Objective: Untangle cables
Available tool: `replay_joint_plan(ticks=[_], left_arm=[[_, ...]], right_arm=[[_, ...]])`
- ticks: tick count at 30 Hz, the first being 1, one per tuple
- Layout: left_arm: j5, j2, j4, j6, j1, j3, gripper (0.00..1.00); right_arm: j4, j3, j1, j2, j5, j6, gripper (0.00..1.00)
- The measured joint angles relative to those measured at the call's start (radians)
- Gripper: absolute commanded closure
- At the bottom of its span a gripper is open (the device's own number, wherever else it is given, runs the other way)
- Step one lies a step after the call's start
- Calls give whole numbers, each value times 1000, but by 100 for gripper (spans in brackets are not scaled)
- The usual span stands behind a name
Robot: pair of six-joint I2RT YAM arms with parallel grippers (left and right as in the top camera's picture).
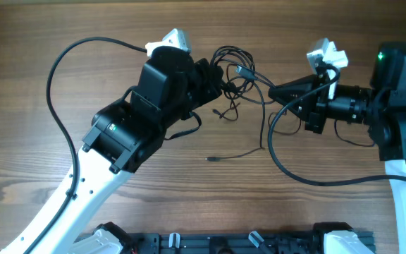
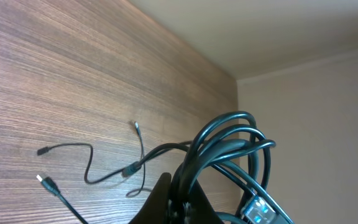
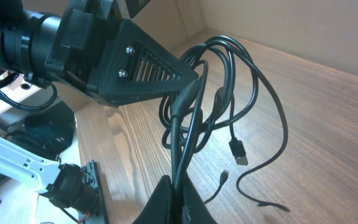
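A wooden table is spanned by two arms. Toward its far side, about midway between the left and right edges, a knot of thin black cables is held between them and appears lifted off the surface.

The step in hand is judged to be the pulling apart of this knot. It is best done if the two grips are drawn apart slowly and level, toward the left and right edges, so that loops are slid through one another rather than cinched tight. The pull should be eased once the coils are seen to bunch, and one grip re-taken nearer a free end.

The left gripper is clenched on the coiled part of the bundle, several loops being pinched in it. The right gripper is clamped shut on strands of the same knot, close beside the tip of the other.

A loose end is seen hanging toward the front edge, still joined to the knot. A small flat plug is seen dangling from the bundle.
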Motion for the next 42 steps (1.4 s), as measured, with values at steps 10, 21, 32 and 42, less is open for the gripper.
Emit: replay_joint_plan(ticks=[10, 21, 32, 42], left_arm=[[-48, 0, 0, 118, 15, 0, 96], [196, 0, 164, 475, 17, 0, 96], [420, 0, 172, 809, 17, 0, 96], [547, 0, 130, 1036, 19, 0, 96]], right_arm=[[51, 0, 0, 0, 159, 164, 22], [40, 0, -1, -1, 275, 220, 11], [13, 0, -1, -1, 270, 151, 13], [-22, 0, -1, -1, 552, 312, 13]])
